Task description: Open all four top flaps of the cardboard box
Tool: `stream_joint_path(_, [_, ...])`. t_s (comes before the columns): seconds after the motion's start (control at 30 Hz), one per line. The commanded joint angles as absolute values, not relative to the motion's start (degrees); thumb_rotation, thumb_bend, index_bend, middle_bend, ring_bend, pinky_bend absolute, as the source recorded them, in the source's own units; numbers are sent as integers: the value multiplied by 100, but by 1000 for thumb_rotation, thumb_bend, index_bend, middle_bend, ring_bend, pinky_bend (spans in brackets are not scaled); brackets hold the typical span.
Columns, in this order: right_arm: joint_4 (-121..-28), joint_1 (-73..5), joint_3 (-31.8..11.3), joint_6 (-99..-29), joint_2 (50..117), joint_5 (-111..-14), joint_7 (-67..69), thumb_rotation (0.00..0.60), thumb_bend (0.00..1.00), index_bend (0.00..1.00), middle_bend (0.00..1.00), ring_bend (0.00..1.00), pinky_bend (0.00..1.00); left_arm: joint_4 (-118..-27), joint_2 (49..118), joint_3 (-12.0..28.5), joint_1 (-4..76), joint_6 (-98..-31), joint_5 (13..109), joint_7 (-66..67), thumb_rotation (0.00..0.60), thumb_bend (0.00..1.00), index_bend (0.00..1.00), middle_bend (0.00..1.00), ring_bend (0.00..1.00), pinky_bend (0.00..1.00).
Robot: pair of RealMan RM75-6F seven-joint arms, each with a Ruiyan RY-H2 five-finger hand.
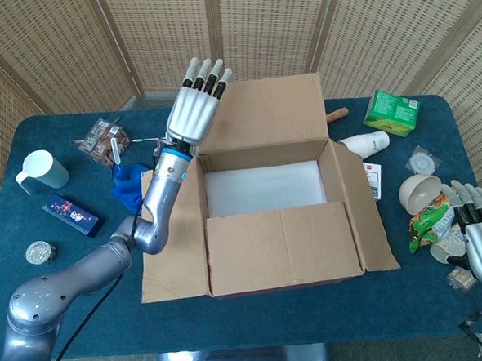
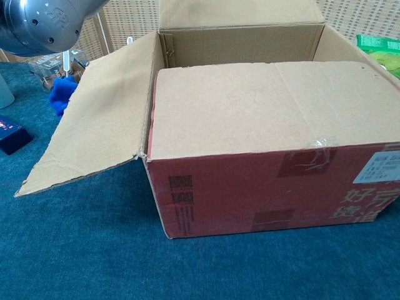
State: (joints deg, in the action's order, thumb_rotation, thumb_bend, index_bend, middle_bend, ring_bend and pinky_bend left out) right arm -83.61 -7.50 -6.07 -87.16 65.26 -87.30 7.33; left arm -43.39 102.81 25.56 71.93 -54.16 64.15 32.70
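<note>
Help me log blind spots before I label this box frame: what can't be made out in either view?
- Left hand: palm side faces away in the head view, so contact with the far flap is unclear; the chest view's top edge cuts it off.
- Right hand: cropped at the head view's right edge; absent from the chest view.
- Box floor: hidden by the near flap in the chest view.
- Box label: too small to read.

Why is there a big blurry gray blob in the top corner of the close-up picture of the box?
In the chest view, the gray blob is part of the robot's left arm, too close to the camera to be sharp, while the cardboard box stays crisp. In the head view, that arm and the left hand look sharp under soft, even light without harsh shadows.
</note>
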Motion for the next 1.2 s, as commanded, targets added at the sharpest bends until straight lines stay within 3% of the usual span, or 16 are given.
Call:
stream_joint_path(0.03, [-8363,-755,-601,-8703,6525,-8738,726,600,0,0,18,0,0,-4231,10328,2484,7199,-5407,6441,3118,600,32,0,0,0,0])
stream_joint_path(0.2, [-8384,-751,-593,-8693,6510,-8741,732,600,0,0,18,0,0,-4763,10045,2243,6991,-5529,6742,2679,600,33,0,0,0,0])
stream_joint_path(0.27, [-8393,-743,-588,-8716,6509,-8760,718,600,0,0,19,0,0,-5494,9661,2160,6838,-5327,6759,2446,600,32,0,0,0,0])
stream_joint_path(0.5, [-8440,-741,-548,-8733,6519,-8842,638,600,0,0,20,0,0,-7593,8407,2110,6539,-4685,6100,2740,600,33,0,0,0,17])
stream_joint_path(0.7, [-8456,-743,-541,-8743,6533,-8866,583,600,0,0,20,0,0,-8794,7612,2069,6420,-4194,5408,2578,600,36,14,0,0,116])
stream_joint_path(0.87, [-8467,-751,-534,-8743,6549,-8891,538,600,0,0,22,0,0,-9278,7188,1948,6429,-3791,4998,2304,600,36,106,43,19,168])
stream_joint_path(0.97, [-8480,-758,-530,-8746,6557,-8913,509,600,0,0,22,0,0,-9409,7049,1864,6496,-3440,4653,2031,600,35,113,99,57,152])
stream_joint_path(1.07, [-8483,-759,-534,-8750,6565,-8911,491,600,0,0,22,0,0,-9392,7020,1821,6576,-3176,4454,1732,600,35,113,104,60,231])
stream_joint_path(1.2, [-8481,-760,-545,-8750,6569,-8893,487,600,0,0,22,0,0,-9267,7125,1788,6666,-3000,4405,1377,600,36,112,106,64,262])
